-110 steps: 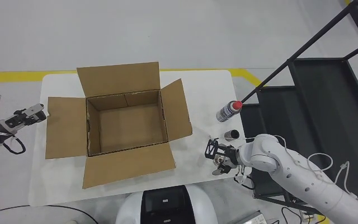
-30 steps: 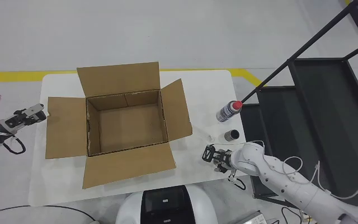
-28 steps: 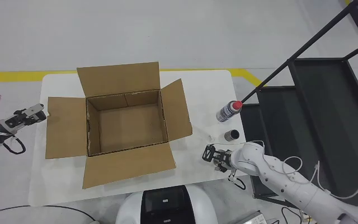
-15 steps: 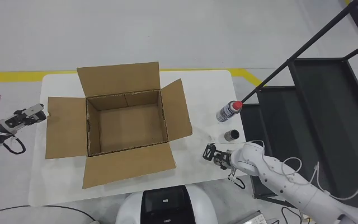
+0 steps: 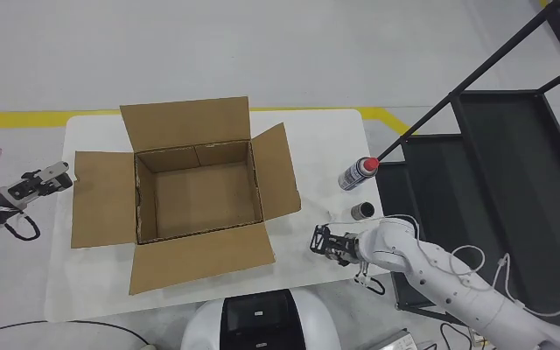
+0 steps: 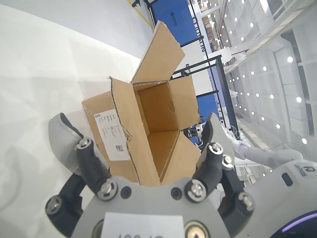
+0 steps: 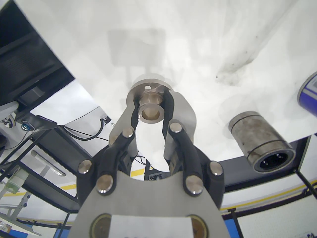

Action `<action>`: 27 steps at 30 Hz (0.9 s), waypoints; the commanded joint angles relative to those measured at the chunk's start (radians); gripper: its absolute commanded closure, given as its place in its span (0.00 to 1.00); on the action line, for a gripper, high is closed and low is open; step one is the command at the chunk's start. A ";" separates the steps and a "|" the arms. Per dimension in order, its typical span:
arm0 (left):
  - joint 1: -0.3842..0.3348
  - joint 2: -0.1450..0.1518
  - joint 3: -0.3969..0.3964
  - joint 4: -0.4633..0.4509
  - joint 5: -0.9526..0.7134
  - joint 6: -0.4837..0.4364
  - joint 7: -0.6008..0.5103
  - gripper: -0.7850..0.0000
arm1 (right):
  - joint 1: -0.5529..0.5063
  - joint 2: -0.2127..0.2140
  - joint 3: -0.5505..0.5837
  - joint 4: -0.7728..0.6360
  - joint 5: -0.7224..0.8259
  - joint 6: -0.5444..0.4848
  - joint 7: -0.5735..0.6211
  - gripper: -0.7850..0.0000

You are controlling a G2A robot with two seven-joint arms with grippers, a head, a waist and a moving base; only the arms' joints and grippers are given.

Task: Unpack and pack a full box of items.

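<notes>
An open cardboard box (image 5: 199, 199) sits on the white table (image 5: 324, 144), its inside bare, also seen as the box (image 6: 158, 115) from the left wrist. My right gripper (image 5: 320, 242) is low over the table's front right part, shut on a small flanged metal bushing (image 7: 150, 105). A grey metal cylinder (image 5: 361, 211) lies just beyond it, shown as the cylinder (image 7: 262, 139) beside the gripper. A spray can (image 5: 356, 173) with a red cap lies farther back. My left gripper (image 5: 54, 178) hangs open off the table's left edge, facing the box, with nothing between its fingers (image 6: 213, 134).
A black metal rack (image 5: 490, 157) stands right of the table, close to my right arm. The box's four flaps are folded outward. Bare tabletop lies between the box and the right-hand items.
My right gripper has come down at the table's front right part and closed on the bushing. The left arm, box, can and cylinder have stayed put.
</notes>
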 commanded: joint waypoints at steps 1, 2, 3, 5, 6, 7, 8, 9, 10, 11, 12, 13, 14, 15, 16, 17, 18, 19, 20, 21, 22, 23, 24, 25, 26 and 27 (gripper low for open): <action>0.000 0.000 0.000 0.000 0.000 0.000 0.000 0.00 | -0.006 0.008 0.020 -0.069 0.038 -0.062 0.032 1.00; 0.000 0.000 0.000 0.000 0.000 0.000 0.000 0.00 | -0.006 0.011 0.027 -0.100 0.052 -0.091 0.051 1.00; 0.000 0.000 0.000 0.000 0.000 0.000 0.000 0.00 | -0.005 0.014 0.035 -0.130 0.077 -0.113 0.064 1.00; 0.000 0.000 0.000 0.000 0.000 0.000 0.000 0.00 | 0.003 0.019 0.047 -0.184 0.107 -0.146 0.110 1.00; 0.000 0.000 0.000 0.000 0.000 0.000 0.000 0.00 | 0.010 0.019 0.054 -0.212 0.130 -0.153 0.120 1.00; 0.000 0.000 0.000 0.000 0.000 0.000 0.000 0.00 | 0.018 0.021 0.061 -0.231 0.150 -0.161 0.133 1.00; 0.000 0.000 0.000 0.000 0.000 0.000 0.000 0.00 | 0.028 0.022 0.068 -0.251 0.166 -0.170 0.148 1.00; 0.000 0.000 0.000 0.000 0.000 0.000 0.000 0.00 | 0.040 0.022 0.076 -0.270 0.184 -0.175 0.156 1.00; 0.000 0.000 0.000 0.000 0.000 0.000 0.000 0.00 | 0.052 0.022 0.084 -0.280 0.206 -0.179 0.160 1.00; 0.000 0.000 0.000 0.000 0.000 0.000 0.000 0.00 | 0.067 0.022 0.094 -0.292 0.224 -0.181 0.168 1.00; 0.000 0.000 0.000 0.000 0.000 0.000 0.000 0.00 | 0.081 0.022 0.100 -0.301 0.242 -0.184 0.173 1.00; 0.000 0.000 0.000 0.000 0.000 0.000 0.000 0.00 | 0.098 0.021 0.108 -0.308 0.271 -0.186 0.165 1.00; 0.000 0.000 0.000 0.000 0.000 0.000 0.000 0.00 | 0.113 0.020 0.114 -0.307 0.291 -0.187 0.170 1.00; 0.000 0.000 0.000 0.000 0.000 0.000 0.000 0.00 | 0.129 0.019 0.117 -0.307 0.310 -0.187 0.174 1.00; 0.000 0.000 0.000 0.000 0.000 0.000 0.000 0.00 | 0.148 0.017 0.119 -0.307 0.330 -0.185 0.177 1.00; 0.000 0.000 0.000 0.000 0.000 0.000 0.000 0.00 | 0.165 0.015 0.117 -0.304 0.348 -0.182 0.184 1.00; 0.000 0.000 0.000 0.000 0.000 0.000 0.000 0.00 | 0.183 0.013 0.114 -0.300 0.371 -0.182 0.190 1.00; 0.000 0.000 0.000 0.000 0.000 0.000 0.000 0.00 | 0.202 0.010 0.109 -0.295 0.386 -0.181 0.200 1.00; 0.000 0.000 0.000 0.000 0.000 0.000 0.000 0.00 | 0.219 0.007 0.100 -0.290 0.403 -0.181 0.211 1.00; 0.000 0.000 0.000 0.000 0.000 0.000 0.000 0.00 | 0.237 0.004 0.089 -0.283 0.429 -0.186 0.219 1.00; 0.000 0.000 0.000 0.000 0.000 0.000 0.000 0.00 | 0.257 0.001 0.079 -0.275 0.445 -0.183 0.227 1.00; 0.000 0.000 0.000 0.000 0.000 0.000 0.000 0.00 | 0.278 -0.003 0.065 -0.269 0.452 -0.176 0.234 1.00; 0.000 0.000 0.000 0.000 0.000 0.000 0.000 0.00 | 0.300 -0.006 0.046 -0.272 0.445 -0.172 0.238 1.00; 0.000 0.000 0.000 0.000 0.000 0.000 0.000 0.00 | 0.319 -0.009 0.028 -0.270 0.445 -0.170 0.240 1.00; 0.000 0.000 0.000 0.000 0.000 0.000 0.000 0.00 | 0.337 -0.013 0.010 -0.267 0.454 -0.170 0.240 1.00; 0.000 0.000 0.000 0.000 0.000 0.000 0.000 0.00 | 0.356 -0.017 -0.007 -0.263 0.457 -0.170 0.240 1.00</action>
